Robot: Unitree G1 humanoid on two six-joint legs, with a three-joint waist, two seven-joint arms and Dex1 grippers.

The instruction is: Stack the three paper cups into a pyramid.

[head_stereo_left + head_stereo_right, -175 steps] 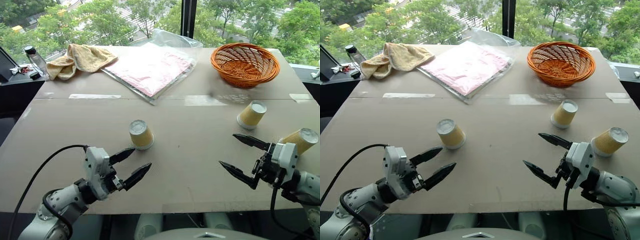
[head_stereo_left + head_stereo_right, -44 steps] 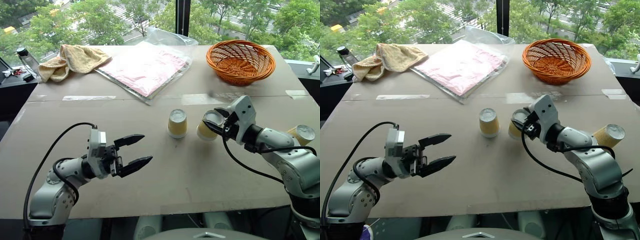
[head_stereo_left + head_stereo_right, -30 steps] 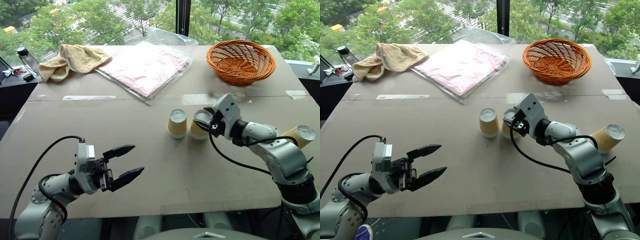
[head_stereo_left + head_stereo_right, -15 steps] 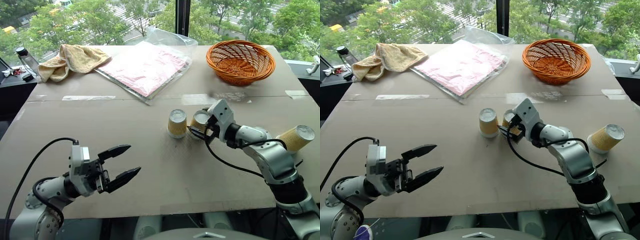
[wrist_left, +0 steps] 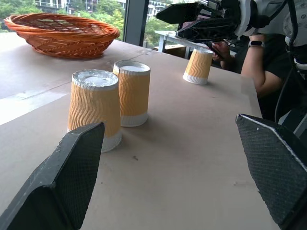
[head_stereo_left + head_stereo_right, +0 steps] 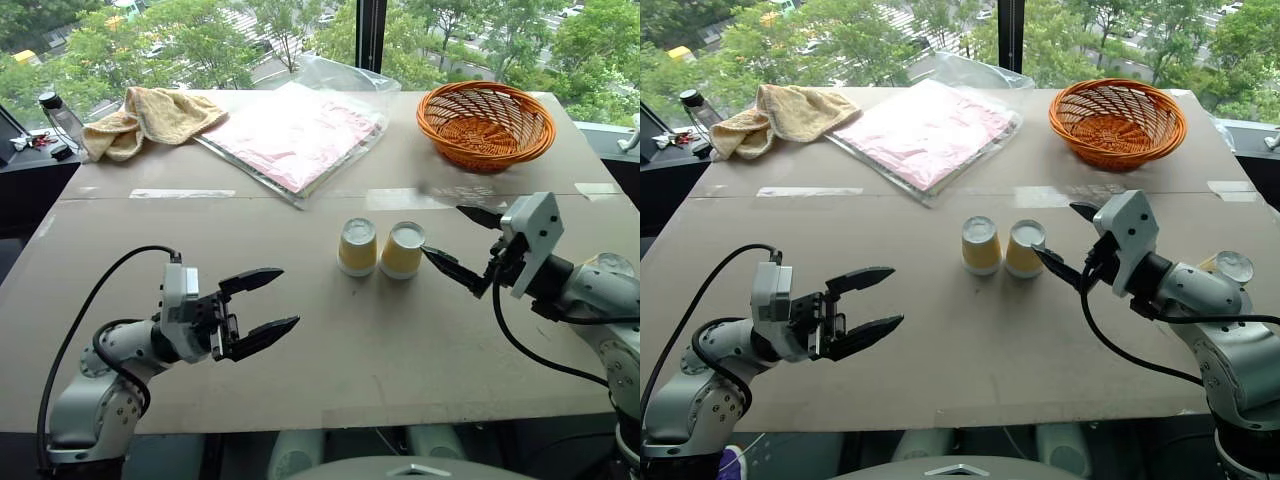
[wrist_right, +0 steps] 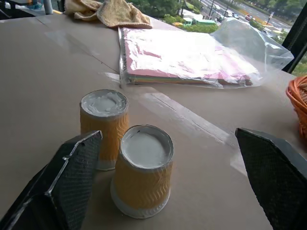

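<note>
Two paper cups stand upside down side by side at mid-table, the left cup (image 6: 357,247) touching or almost touching the right cup (image 6: 403,250). The third cup (image 6: 1232,266) sits near the table's right edge, partly hidden behind my right arm; it stands upside down in the left wrist view (image 5: 198,65). My right gripper (image 6: 443,231) is open just to the right of the pair, holding nothing. My left gripper (image 6: 288,297) hangs open and empty over the near left table, well short of the cups.
An orange woven basket (image 6: 487,125) stands at the far right. A pink packet in clear plastic (image 6: 295,135) and a tan towel (image 6: 150,118) lie at the back. A person's dark sleeve (image 5: 268,57) shows beyond the table's right side.
My right gripper has let go of the right-hand cup beside the other, opened, and drawn back to the right. The left gripper has moved forward and a little to the right.
</note>
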